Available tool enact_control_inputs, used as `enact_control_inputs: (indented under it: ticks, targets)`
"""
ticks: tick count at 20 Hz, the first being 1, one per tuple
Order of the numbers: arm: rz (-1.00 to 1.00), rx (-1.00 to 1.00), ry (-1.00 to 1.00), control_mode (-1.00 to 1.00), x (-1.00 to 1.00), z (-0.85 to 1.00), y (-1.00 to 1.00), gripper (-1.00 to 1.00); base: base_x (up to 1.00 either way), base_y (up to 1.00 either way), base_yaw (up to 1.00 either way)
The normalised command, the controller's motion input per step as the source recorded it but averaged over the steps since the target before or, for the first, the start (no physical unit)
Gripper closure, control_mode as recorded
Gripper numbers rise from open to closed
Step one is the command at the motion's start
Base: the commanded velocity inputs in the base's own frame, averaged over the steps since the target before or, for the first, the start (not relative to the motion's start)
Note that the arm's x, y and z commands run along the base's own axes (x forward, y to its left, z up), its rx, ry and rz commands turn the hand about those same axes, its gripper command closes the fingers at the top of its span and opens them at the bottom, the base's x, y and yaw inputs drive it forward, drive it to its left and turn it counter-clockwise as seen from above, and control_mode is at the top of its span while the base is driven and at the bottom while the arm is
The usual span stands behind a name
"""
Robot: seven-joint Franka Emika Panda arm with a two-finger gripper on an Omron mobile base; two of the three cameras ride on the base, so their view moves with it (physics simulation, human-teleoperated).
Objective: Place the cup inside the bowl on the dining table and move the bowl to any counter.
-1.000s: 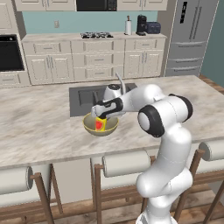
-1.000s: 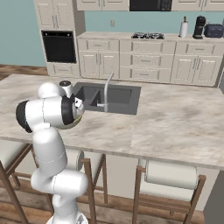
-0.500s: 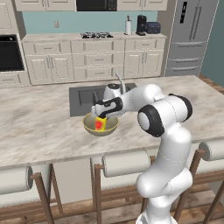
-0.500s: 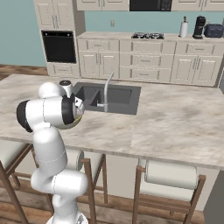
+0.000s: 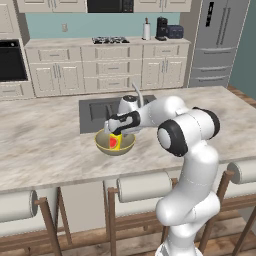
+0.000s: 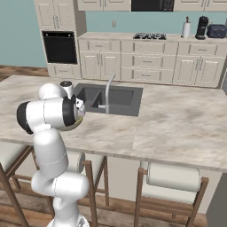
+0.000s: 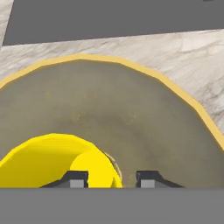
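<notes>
The olive-tan bowl (image 5: 115, 146) stands on the dining table (image 5: 45, 145) just in front of the sink. The yellow cup (image 5: 116, 142) with its red patch sits inside it. My gripper (image 5: 114, 131) hangs right over the bowl, pointing down. In the hand view the bowl (image 7: 131, 109) spreads beneath me and the cup (image 7: 48, 162) lies at the lower left. My gripper (image 7: 113, 178) is open and straddles the cup's wall, with a gap between the right fingertip (image 7: 151, 178) and the wall. In the right base view my arm hides most of the bowl (image 6: 80, 120).
A dark inset sink (image 5: 100, 112) with a curved faucet (image 5: 136, 95) lies just behind the bowl. Stools (image 5: 145, 186) line the table's near edge. The back counter (image 5: 100, 42) with a cooktop runs along the teal wall, and a fridge (image 5: 220, 40) stands at the right.
The fingers have parted from shut around the cup's wall. The cup stays in the bowl, and the arm has hardly moved.
</notes>
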Motion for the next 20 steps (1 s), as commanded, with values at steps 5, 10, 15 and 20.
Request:
enact_control_inputs:
  ticks: [5,10,15,20]
  targets:
    - [0.00,0.00,0.00,-1.00,-0.01,0.00,0.00,-1.00,0.00,0.00,0.00]
    - [0.00,0.00,0.00,-1.00,-0.07,0.04,0.00,-1.00,0.00,0.00,0.00]
    - [-0.01,0.00,0.00,-1.00,-0.11,0.32,0.00,-1.00,0.00,0.00,0.00]
    - [-0.04,0.00,0.00,-1.00,0.00,0.42,0.00,-1.00,0.00,0.00,0.00]
